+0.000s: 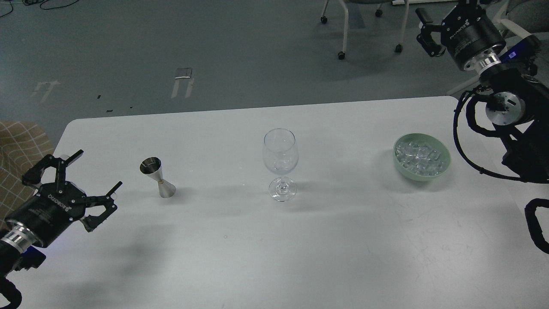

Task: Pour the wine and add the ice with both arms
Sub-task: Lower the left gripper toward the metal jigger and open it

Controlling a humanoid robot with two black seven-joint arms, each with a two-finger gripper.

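Observation:
A steel jigger (157,177) stands upright left of centre on the white table (300,249). I cannot see whether it holds the wine. A clear stemmed wine glass (280,163) stands at the centre and looks empty. Several ice cubes (418,155) fill a pale green bowl (446,165) at the right. My left gripper (98,169) is open and empty, low over the table, down and left of the jigger. My right gripper (444,6) is high at the far right, beyond the table; one finger (425,28) is spread wide and the other is cut off by the top edge.
Chair legs on casters (342,54) stand on the grey floor behind the table. A plaid surface (19,139) lies off the table's left edge. My right arm's cable loops (461,141) hang beside the bowl.

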